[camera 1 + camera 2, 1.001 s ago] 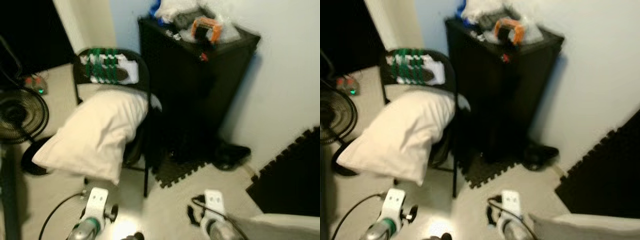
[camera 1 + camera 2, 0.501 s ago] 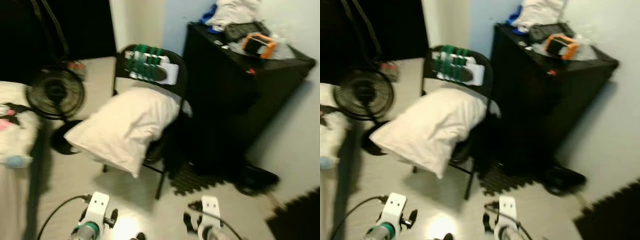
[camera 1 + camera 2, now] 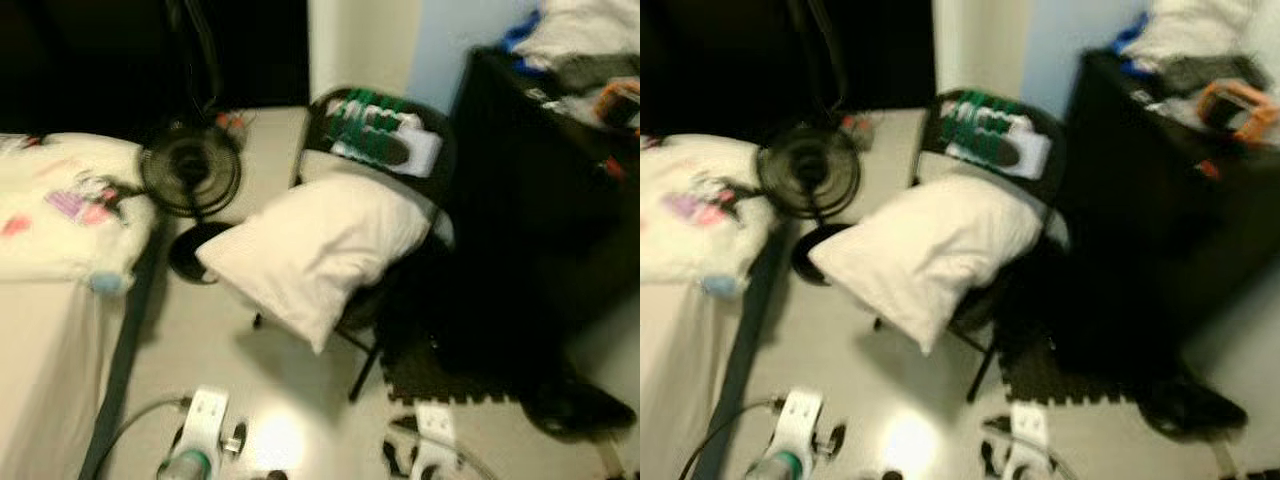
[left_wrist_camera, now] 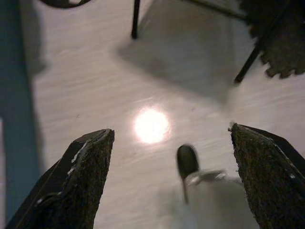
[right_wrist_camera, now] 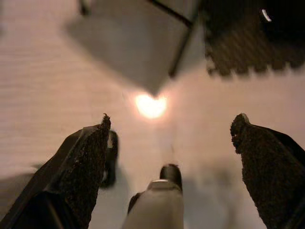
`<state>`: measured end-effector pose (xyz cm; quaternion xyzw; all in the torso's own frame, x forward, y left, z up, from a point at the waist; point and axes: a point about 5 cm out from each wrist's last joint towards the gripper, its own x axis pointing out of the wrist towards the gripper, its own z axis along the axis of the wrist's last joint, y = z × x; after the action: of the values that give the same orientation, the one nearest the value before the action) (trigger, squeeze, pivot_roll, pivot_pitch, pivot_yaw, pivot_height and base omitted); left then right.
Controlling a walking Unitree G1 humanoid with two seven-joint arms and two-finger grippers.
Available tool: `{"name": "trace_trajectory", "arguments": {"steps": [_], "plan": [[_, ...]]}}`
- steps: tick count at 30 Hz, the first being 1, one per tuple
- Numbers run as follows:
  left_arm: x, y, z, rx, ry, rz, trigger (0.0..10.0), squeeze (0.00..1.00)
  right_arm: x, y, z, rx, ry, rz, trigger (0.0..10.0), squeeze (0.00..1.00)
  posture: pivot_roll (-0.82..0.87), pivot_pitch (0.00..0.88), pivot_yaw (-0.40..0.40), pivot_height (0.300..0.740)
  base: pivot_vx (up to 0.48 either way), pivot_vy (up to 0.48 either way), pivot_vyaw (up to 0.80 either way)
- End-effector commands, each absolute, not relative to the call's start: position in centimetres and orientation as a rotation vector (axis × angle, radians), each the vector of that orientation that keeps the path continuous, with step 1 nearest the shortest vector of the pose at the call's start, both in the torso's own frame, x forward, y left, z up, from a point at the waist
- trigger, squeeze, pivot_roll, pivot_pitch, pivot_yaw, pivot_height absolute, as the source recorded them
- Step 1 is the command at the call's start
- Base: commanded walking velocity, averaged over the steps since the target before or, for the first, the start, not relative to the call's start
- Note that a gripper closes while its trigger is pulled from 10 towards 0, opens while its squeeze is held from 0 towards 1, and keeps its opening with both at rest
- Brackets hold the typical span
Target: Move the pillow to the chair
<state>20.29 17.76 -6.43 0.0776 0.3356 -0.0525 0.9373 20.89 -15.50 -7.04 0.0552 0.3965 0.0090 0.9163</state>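
Observation:
A cream pillow [image 3: 320,240] lies on the seat of a black folding chair [image 3: 440,165], leaning against its back and overhanging the seat toward the left. A green-and-white cloth [image 3: 385,140] hangs on the chair back. My left gripper [image 4: 171,157] is open, high over bare floor in front of the chair, fingers [image 4: 81,176] wide apart with nothing between them. My right gripper [image 5: 169,143] is also open over the floor and holds nothing. Both wrists sit at the bottom of the head views, left [image 3: 207,420] and right [image 3: 432,430].
A bed [image 3: 60,230] with a patterned cover stands at the left. A black floor fan [image 3: 190,175] is between bed and chair. A black cabinet [image 3: 540,190] piled with items stands at the right, with foam mat tiles [image 3: 440,370] and a black shoe [image 3: 580,405] at its foot.
The camera has swung to the left: chair, pillow and cabinet shifted right in the picture and the bed came into view. The pillow stays on the chair; both grippers stay high and open.

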Motion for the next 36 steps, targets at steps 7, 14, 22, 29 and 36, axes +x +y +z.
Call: {"name": "trace_trajectory", "arguments": {"steps": [7, 14, 22, 29, 36], "plan": [[18.8, 18.2, -7.4, 0.061, 0.759, -0.042, 10.0, 0.00, 19.1, -15.1, -8.1, 0.128, 0.879, 0.019, 10.0, 0.00, 0.06, 0.041, 0.061, 0.740, 0.000, 0.000, 0.80], [19.3, 18.7, -7.2, 0.047, 0.773, 0.003, 10.0, 0.00, 18.3, -14.9, -8.5, 0.106, 0.904, 0.039, 10.0, 0.00, 0.06, 0.043, 0.063, 0.740, 0.000, 0.000, 0.80], [19.6, 18.1, -7.0, 0.111, 0.728, -0.032, 10.0, 0.00, 18.4, -15.4, -8.4, 0.113, 0.900, 0.026, 10.0, 0.00, 0.06, 0.072, 0.057, 0.740, 0.000, 0.000, 0.80], [19.3, 17.2, -7.4, 0.087, 0.769, -0.053, 10.0, 0.00, 18.8, -15.6, -8.2, 0.111, 0.887, 0.010, 10.0, 0.00, 0.04, 0.047, 0.067, 0.740, 0.000, 0.000, 0.80], [19.7, 17.3, -7.2, 0.092, 0.768, -0.043, 10.0, 0.00, 18.7, -15.6, -8.3, 0.126, 0.884, 0.000, 10.0, 0.00, 0.03, 0.029, 0.081, 0.740, 0.000, 0.000, 0.80]]}}
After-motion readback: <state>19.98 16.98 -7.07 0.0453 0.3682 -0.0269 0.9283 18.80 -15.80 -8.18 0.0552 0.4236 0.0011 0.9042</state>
